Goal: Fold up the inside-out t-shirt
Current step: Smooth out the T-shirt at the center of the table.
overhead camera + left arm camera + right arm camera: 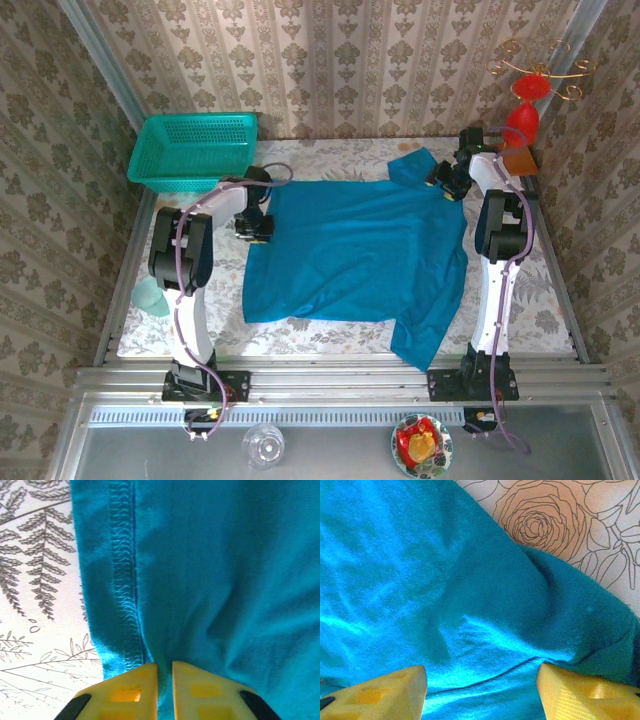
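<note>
The inside-out t-shirt (360, 250) lies spread over the middle of the table, bright blue, with one sleeve pointing toward the near edge and one toward the far right. At its left edge, my left gripper (255, 228) is slightly open over it. In the left wrist view the yellow fingertips (145, 680) stand a little apart over the t-shirt (225, 580) beside its stitched hem. My right gripper (445, 185) sits at the far right corner of the t-shirt. In the right wrist view it (481, 680) stands open, its fingers wide apart over a ridge of the t-shirt (420, 580).
A teal mesh basket (195, 150) stands at the back left. A red ornament on a wire stand (522, 115) is at the back right. A pale green cup (150, 297) sits just inside the left table edge. The patterned tablecloth (330, 160) shows behind the shirt.
</note>
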